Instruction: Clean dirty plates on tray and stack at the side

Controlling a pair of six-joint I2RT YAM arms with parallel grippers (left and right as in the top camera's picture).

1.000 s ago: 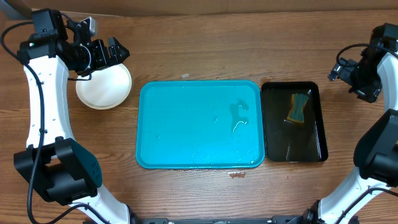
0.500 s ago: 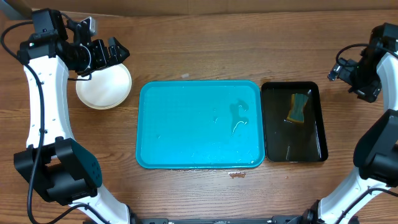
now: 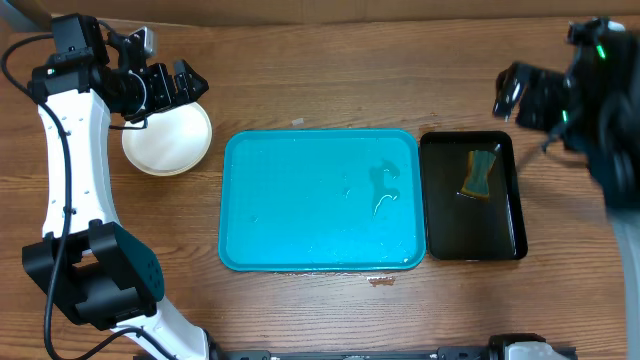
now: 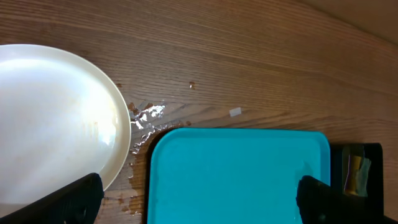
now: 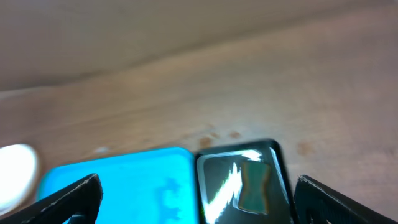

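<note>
The turquoise tray (image 3: 320, 200) lies mid-table, bare but for a wet film. It also shows in the left wrist view (image 4: 236, 180) and the right wrist view (image 5: 124, 186). A white plate (image 3: 167, 140) sits on the wood left of the tray, and also shows in the left wrist view (image 4: 50, 118). I cannot tell whether more plates lie under it, and no green rim shows. My left gripper (image 3: 192, 84) hovers over the plate's far right edge, open and empty (image 4: 199, 202). My right gripper (image 3: 512, 95), blurred, is above the table behind the black tray, open and empty (image 5: 199, 199).
A narrow black tray (image 3: 472, 195) lies right of the turquoise tray and holds a green-yellow sponge (image 3: 480, 173). Water and small brown drops (image 4: 146, 115) lie on the wood between the plate and the tray. A brown smear (image 3: 380, 281) sits at the tray's front edge.
My right arm has swung left and inward from the table's right edge and is blurred with motion. The left arm, plate and trays have not moved.
</note>
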